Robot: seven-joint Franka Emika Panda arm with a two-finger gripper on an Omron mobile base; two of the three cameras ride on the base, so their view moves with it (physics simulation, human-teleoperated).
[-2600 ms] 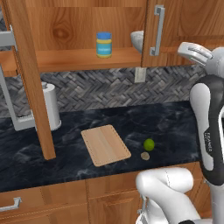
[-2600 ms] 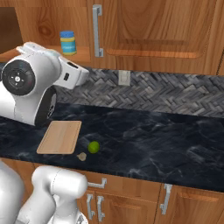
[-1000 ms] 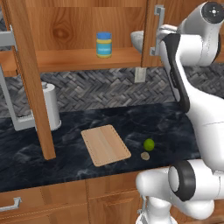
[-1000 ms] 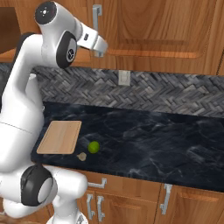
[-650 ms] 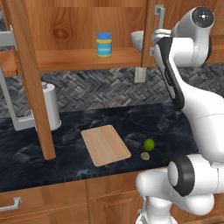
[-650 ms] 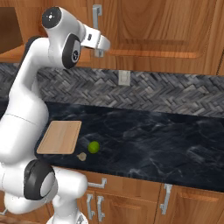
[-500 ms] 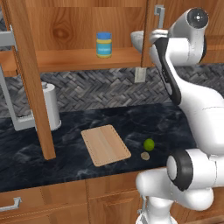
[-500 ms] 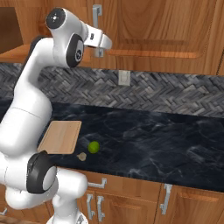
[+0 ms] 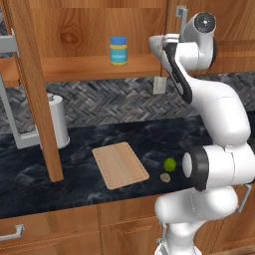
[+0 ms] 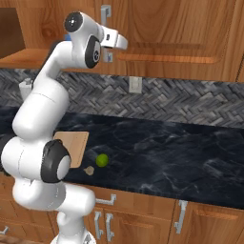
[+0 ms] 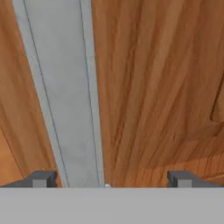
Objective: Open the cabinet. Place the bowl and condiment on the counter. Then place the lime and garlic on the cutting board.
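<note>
Gripper: the gripper (image 11: 109, 180) was raised to the upper cabinet (image 9: 74, 30), its jaws spread wide, nothing between them; in the hand view a grey metal bar handle (image 11: 65, 96) ran up the wood just left of centre, between the two fingertips (image 11: 41, 178).
Cabinet: the left door (image 9: 35, 94) stood swung out toward the near side, exposing the wooden shelf (image 9: 74, 67); the right door (image 10: 181, 28) was shut, and the hand sat at its handle (image 10: 106, 14).
Condiment: the blue-lidded yellow jar (image 9: 118, 51) stood upright on the open shelf, left of the robot's hand.
Bowl: it could not be made out behind the arm.
Counter: the dark marbled worktop (image 10: 181, 152) ran below a grey herringbone backsplash (image 10: 190, 102) with a wall outlet (image 10: 136, 85).
Cutting board: the light-wood board (image 9: 120, 165) lay flat and bare near the counter's near edge.
Lime: the green ball (image 9: 170, 164) rested on the stone just right of the board, not on it.
Garlic: the tan lump (image 9: 165, 177) lay just beside the lime, on its near side.
Paper towels: a white roll (image 9: 57, 122) stood upright at far left, partly behind the open door.
</note>
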